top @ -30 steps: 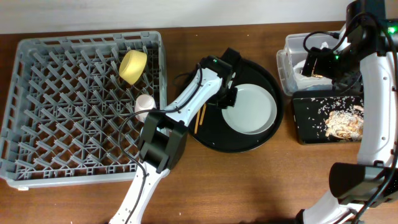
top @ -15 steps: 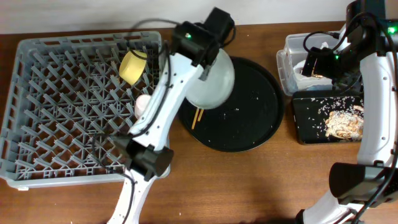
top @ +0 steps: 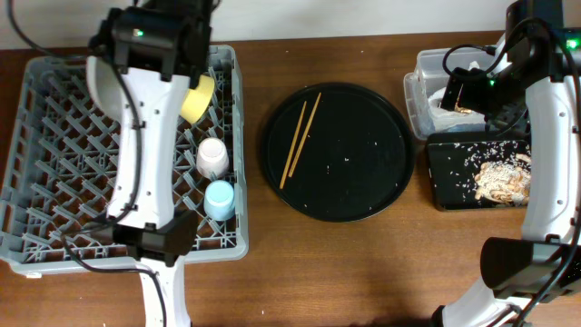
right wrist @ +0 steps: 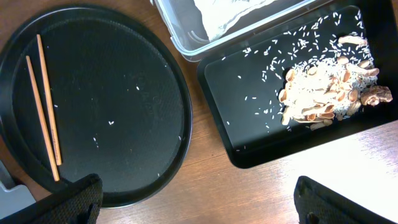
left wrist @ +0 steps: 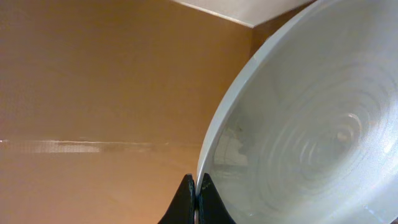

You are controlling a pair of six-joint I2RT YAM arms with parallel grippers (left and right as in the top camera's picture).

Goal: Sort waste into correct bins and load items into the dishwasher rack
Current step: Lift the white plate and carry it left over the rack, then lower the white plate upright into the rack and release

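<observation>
Over the back left of the dishwasher rack, seen from overhead, the left hand carries the pale grey-white plate, tipped on edge above the pegs. A second ago that plate lay on the round black tray; half a second ago it was in the air between tray and rack. The tray now bears only the two chopsticks and a few crumbs. The yellow bowl, pink cup and blue cup sit along the rack's right side. I judge the plate close to being slotted but not yet set down, which leaves the chopsticks as the last item to load. The right hand hangs over the clear tub, where it was before, next to the black rectangular tray with its food scraps.

In the left wrist view, the fingers are closed on the plate's rim. The plate fills the right half, and no pegs show, so contact with the rack cannot be told.

In the right wrist view, the fingers stand wide apart at the lower corners, holding and touching nothing, above the surface between the two trays. The white napkin lies in the tub.
</observation>
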